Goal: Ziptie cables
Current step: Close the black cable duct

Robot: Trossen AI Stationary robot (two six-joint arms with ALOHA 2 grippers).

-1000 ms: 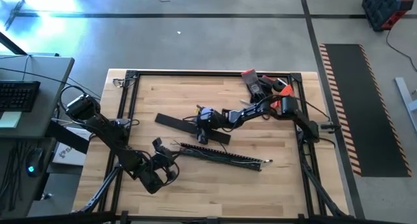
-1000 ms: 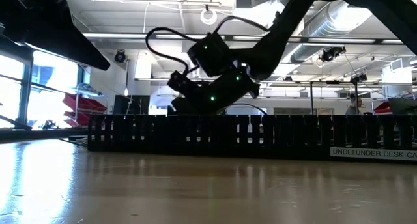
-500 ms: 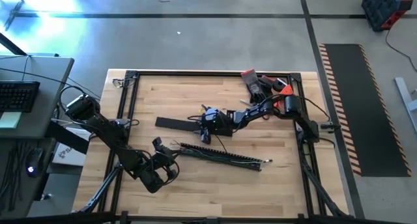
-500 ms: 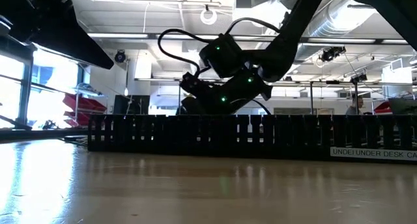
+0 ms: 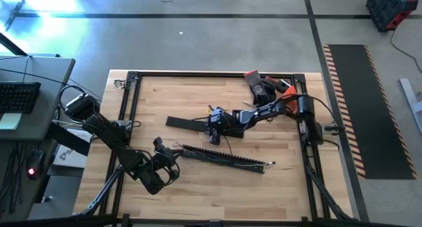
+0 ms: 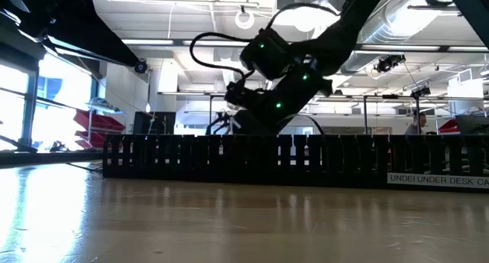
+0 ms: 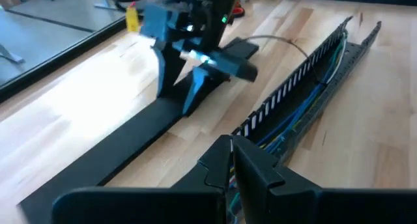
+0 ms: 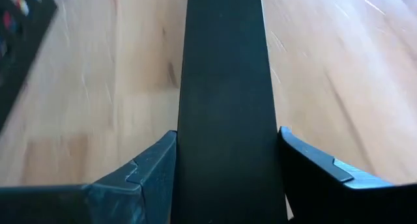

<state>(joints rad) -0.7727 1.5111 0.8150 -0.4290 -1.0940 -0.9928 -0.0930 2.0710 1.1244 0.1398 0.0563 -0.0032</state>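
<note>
Right now the right gripper (image 8: 225,162) has its two fingers (image 8: 146,175) set around the flat black strip (image 8: 225,68), one on each long edge and seemingly touching it, so the hold spans the strip's full width; in the high view this gripper (image 5: 212,119) sits at the centre of the frame, partway along the strip. The grip looks shallow and sits partway along, so if the arm lifts or swings, the strip could sag, twist or slide out from between the fingers. Lower left of centre in that view, the left gripper (image 5: 165,161) is closed with nothing visibly between its fingers, parked at the near end of the comb-toothed cable channel (image 5: 227,160). Its wrist view shows its closed fingertips (image 7: 231,160) almost over that end, where the cables (image 7: 306,110) lie inside the channel (image 7: 345,51), running toward the upper right. A strip dragged across the wooden table (image 5: 283,194) could catch the channel's teeth or nudge it, pulling loose wire ends out. A lurch by the left arm could shift the channel too.
</note>
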